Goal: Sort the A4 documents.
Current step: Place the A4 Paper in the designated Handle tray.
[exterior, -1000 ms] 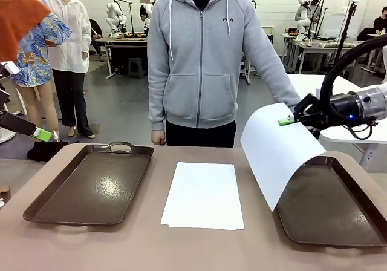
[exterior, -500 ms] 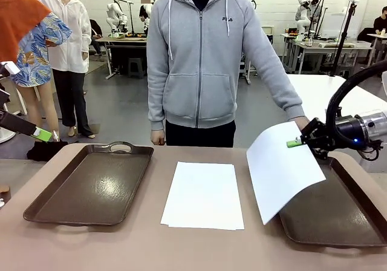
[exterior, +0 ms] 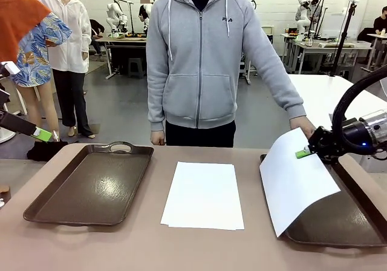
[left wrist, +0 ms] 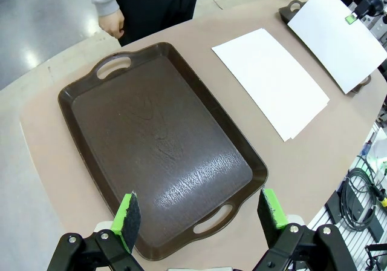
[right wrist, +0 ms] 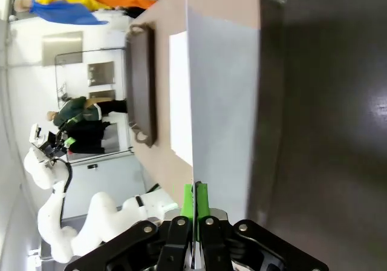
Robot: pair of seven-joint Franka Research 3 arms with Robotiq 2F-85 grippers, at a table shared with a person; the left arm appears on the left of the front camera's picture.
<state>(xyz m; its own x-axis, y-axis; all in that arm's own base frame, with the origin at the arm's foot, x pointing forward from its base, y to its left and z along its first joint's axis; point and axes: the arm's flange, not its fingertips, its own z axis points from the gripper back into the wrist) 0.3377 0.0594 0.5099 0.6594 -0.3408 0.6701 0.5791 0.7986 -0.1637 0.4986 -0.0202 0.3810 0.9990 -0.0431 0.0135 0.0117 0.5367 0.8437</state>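
**Front view**
- Item 1: the tan table is carrying two dark brown trays. The left tray is lying at 8 o'clock and the right tray at 4 o'clock.
- Item 2: the A4 documents are lying in two lots.
  - The middle stack is resting flat on the table at 6 o'clock, between the trays and touching neither.
  - The held sheet is slanting at 4 o'clock, its lower part draping across the right tray's left rim.
- Item 3: the right hand is reaching in from 3 o'clock and pinching the held sheet's upper edge, green pads together on the paper.
- Item 4: a person in a grey hoodie is standing at 12 o'clock. The person's hand is beyond the held sheet, by the right tray's far end; whether it is touching cannot be told.

**Left wrist view**
- Item 5: the left hand is hanging over the left tray, its green pads standing wide apart at 7 and 5 o'clock.
- This view is adding the left tray's bare floor and both its handles.
- The middle stack, at 2 o'clock, is showing a second edge peeking out beneath the top sheet.
- The held sheet is lying at 1 o'clock.

**Right wrist view, rolled sideways**
- The right hand's pads are meeting at 6 o'clock on the held sheet's edge, seen close.
- The sheet is running up toward 12 o'clock.
- The right tray's dark floor is lying at 3 o'clock.
- The middle stack and left tray are lying toward 10 o'clock.
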